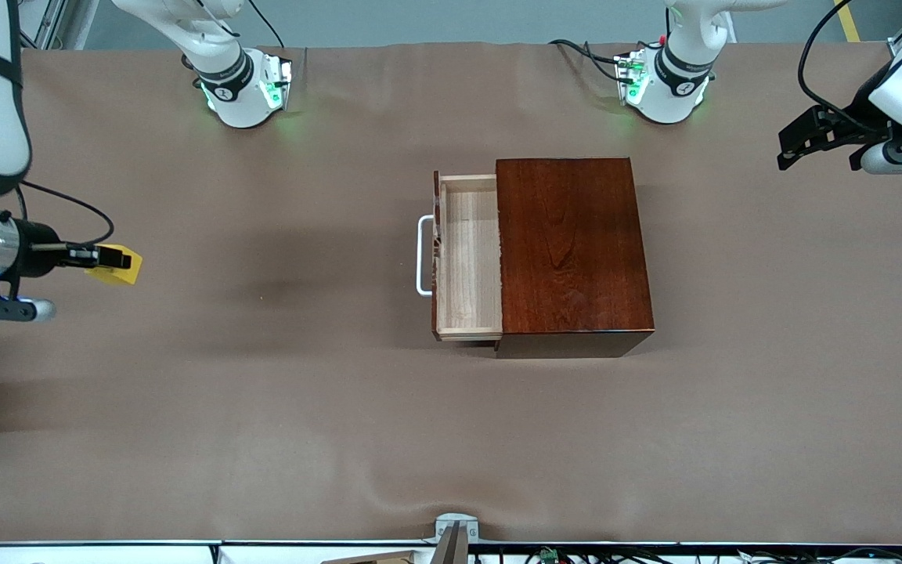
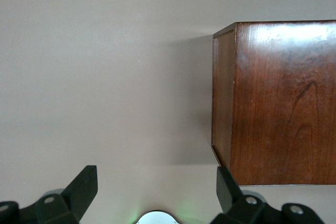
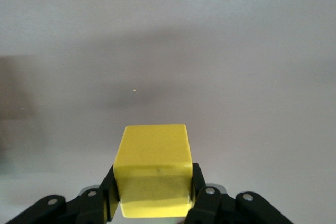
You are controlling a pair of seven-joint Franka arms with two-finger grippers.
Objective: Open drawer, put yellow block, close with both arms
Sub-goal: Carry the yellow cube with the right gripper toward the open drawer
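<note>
Pinching the yellow block point(image 3: 152, 174) between shut jaws, the right gripper point(image 1: 102, 257) hangs over the counter's point(image 1: 263, 407) right-arm end. The left gripper point(image 1: 811, 141), jaws wide, waits beside the mahogany box point(image 1: 568, 251). Only partly open, the drawer point(image 1: 467, 262) leaves a narrow target; a misaligned drop might strike its handle point(image 1: 422, 254), which faces the right arm.

drawer point(image 1: 468, 258): pale-wood tray, dark front, white U handle point(image 1: 422, 255); pulled partly out of the mahogany box point(image 1: 571, 247) toward the right arm's end; empty.
block point(image 1: 124, 265): yellow cube, clamped in right gripper point(image 1: 106, 257), over the table at the right arm's end, well apart from drawer.
</note>
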